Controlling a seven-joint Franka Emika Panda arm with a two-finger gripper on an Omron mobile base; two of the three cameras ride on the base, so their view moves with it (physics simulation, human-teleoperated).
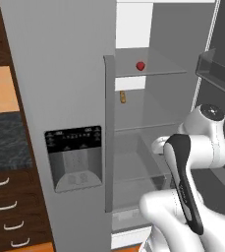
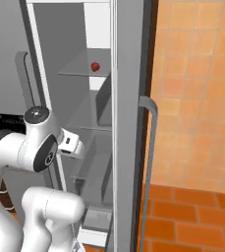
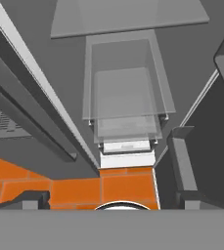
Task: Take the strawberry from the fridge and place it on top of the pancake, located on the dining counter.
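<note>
Strawberry: sits on the upper clear glass shelf inside the open right-hand compartment of the fridge; from the right base view I see it toward the front of that shelf.
Strawberry's orientation: it reads as a small roundish red blob; I cannot tell which way its tip points or where its long axis runs.
Fridge contents, upper shelf: only the red fruit rests there.
Fridge contents, next level down: a small yellow-brown oblong item stands upright near the left inner wall, below and to the left of the fruit, well apart from it.
Fridge contents, lower levels: further clear shelves and a transparent drawer at the bottom; through my hand camera I make out nothing lying in the drawer.
Fridge doors: the left door with the black dispenser panel is closed; the right door is swung out, its long handle facing the orange tiled wall.
Door bins: a clear bin on the inside of the opened door; I cannot tell what it holds.
My gripper: fingers spread wide, pinching nothing, aimed down at the drawer and the orange floor in front of the compartment.
My arm: bent at the opening, well below the shelf with the fruit.
</note>
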